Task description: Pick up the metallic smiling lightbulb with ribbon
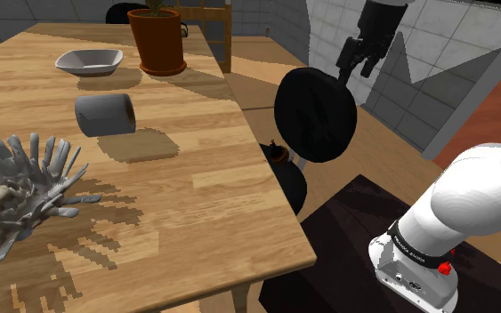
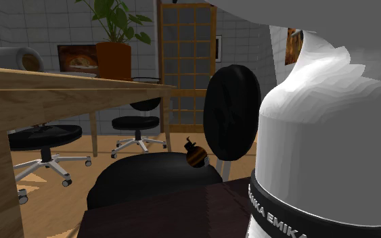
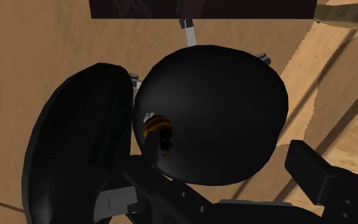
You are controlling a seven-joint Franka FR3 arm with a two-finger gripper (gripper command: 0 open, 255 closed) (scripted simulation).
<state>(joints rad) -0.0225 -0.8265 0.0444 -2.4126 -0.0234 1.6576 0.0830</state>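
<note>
As the gripper (image 1: pixel 355 71) hangs high above an office chair, its jaws stand wide apart with nothing between them. In the wrist view both black fingers (image 3: pixel 311 168) are separated by a broad gap and touch nothing.

Directly below the jaws, and well apart from them, lies the black chair seat (image 3: pixel 228 95). The lightbulb (image 3: pixel 157 127) rests on this seat, close to the edge that faces the backrest (image 3: pixel 75 153). It has a rounded body banded in orange-brown and dark stripes, with a dark ribbon on top. It does not lie on the centre line of the jaws: in the wrist view it appears just beside the tip of one finger.

The backrest stands upright at the side of the seat, nearer that same finger. Below the chair is a wooden floor (image 3: pixel 18 76).

Past the seat is the dark stand (image 1: pixel 346 231), which carries the white arm (image 1: pixel 471 200).

Farther from the jaws than the chair, a wooden table (image 1: pixel 195 204) stands beside the chair. On it:
- a brown plant pot (image 1: pixel 157 40);
- a white bowl (image 1: pixel 89 60);
- a grey cylinder (image 1: pixel 106 114), lying on its side;
- a grey spiky ornament (image 1: pixel 17 191).
</note>
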